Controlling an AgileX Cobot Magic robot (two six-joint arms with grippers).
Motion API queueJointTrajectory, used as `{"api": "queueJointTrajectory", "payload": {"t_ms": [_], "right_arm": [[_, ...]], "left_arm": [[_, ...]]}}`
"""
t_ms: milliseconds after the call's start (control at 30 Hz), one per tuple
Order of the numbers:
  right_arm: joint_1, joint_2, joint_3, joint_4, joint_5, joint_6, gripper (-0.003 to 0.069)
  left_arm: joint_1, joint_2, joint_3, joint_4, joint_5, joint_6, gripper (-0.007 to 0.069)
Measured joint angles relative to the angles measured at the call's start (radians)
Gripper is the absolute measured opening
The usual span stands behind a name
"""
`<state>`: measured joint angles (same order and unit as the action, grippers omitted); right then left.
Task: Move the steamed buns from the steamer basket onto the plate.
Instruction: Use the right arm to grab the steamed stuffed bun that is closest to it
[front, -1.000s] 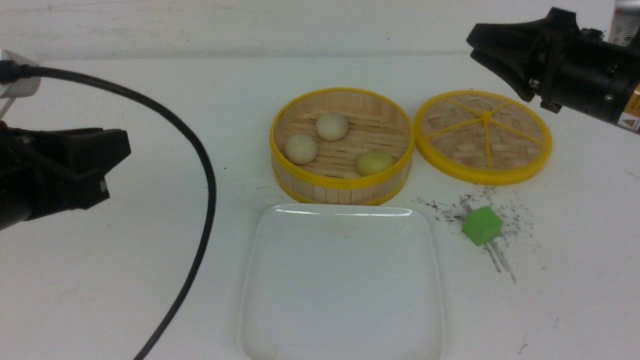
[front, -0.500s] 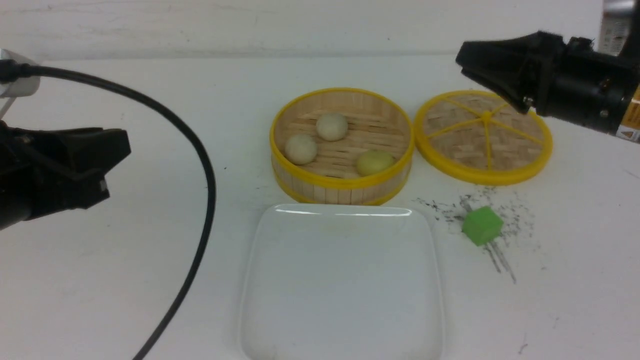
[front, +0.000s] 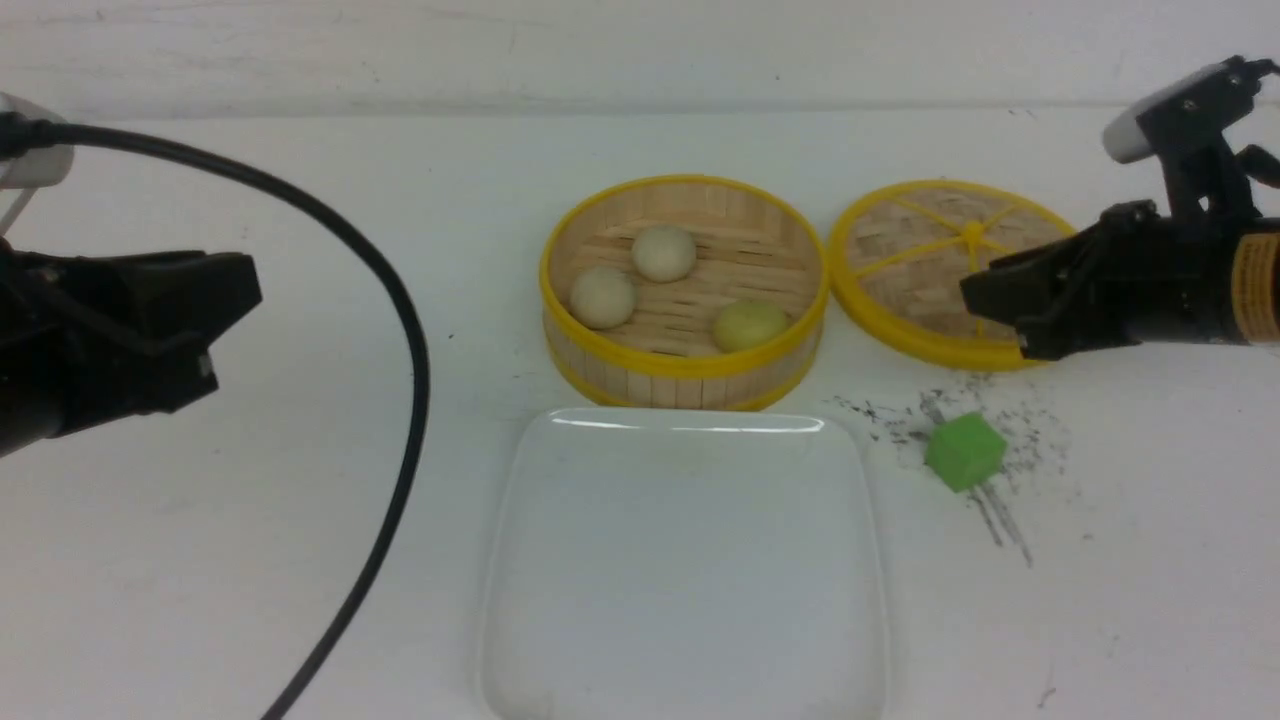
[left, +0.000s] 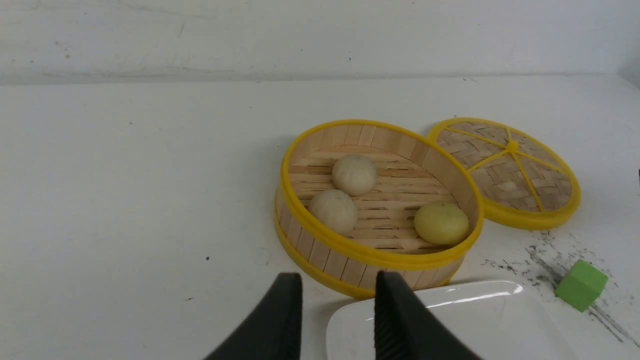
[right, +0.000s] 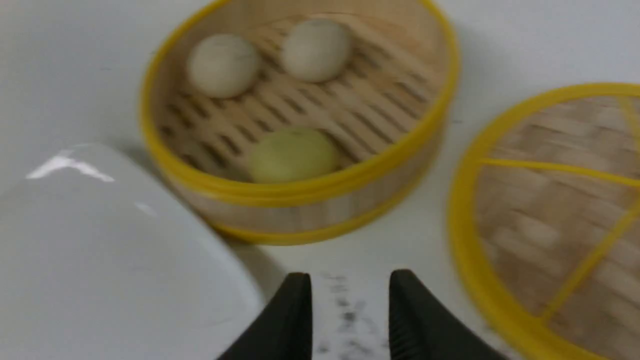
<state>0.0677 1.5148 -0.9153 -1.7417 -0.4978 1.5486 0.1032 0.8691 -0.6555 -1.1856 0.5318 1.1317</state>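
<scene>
All three steamed buns (front: 664, 253) are sitting in the steamer basket (front: 680, 372) on our white worktop (front: 200, 560). Two off-white ones are close together on the basket's left side. The pale yellow bun (front: 750, 325) is off on its own by the right wall, towards the front. Nothing is on the plate (front: 690, 600), which lies just in front of the basket. Its far edge is right by the basket's base, but we can't tell if they actually touch.

Our left end effector (left: 337, 287) hangs out on the left, well apart from the basket, with its fingers apart and nothing between them. Its wrist view looks past a corner of the plate toward the basket. Our right end effector (right: 350, 282) is well above the worktop by the woven lid (front: 920, 290), which lies flat just right of the basket. Its fingers are apart and empty too, pointing toward the basket, and the yellow bun is the one closest to it.

There's also a green cube (front: 964, 452) right of the plate, sitting in a patch of dark smudges (front: 1010, 530). A black cable (front: 412, 380) loops across the left side of the worktop.
</scene>
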Motion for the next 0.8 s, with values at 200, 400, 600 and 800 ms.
{"api": "queueJointTrajectory", "payload": {"t_ms": [200, 400, 600, 800], "right_arm": [[0.000, 0.000, 0.000, 0.000, 0.336, -0.048, 0.0240], [0.000, -0.001, -0.044, 0.000, 0.318, -0.131, 0.0240], [0.031, -0.014, -0.153, 0.000, 0.161, -0.073, 0.0240], [0.062, -0.014, -0.177, 0.000, 0.157, -0.076, 0.0240]], "left_arm": [[0.000, 0.000, 0.000, 0.000, 0.000, 0.003, 0.0240], [0.000, 0.000, 0.000, 0.000, -0.001, 0.004, 0.0240], [0.000, 0.000, 0.000, 0.000, -0.004, 0.020, 0.0240], [0.000, 0.000, 0.000, 0.000, -0.009, 0.025, 0.0240]]}}
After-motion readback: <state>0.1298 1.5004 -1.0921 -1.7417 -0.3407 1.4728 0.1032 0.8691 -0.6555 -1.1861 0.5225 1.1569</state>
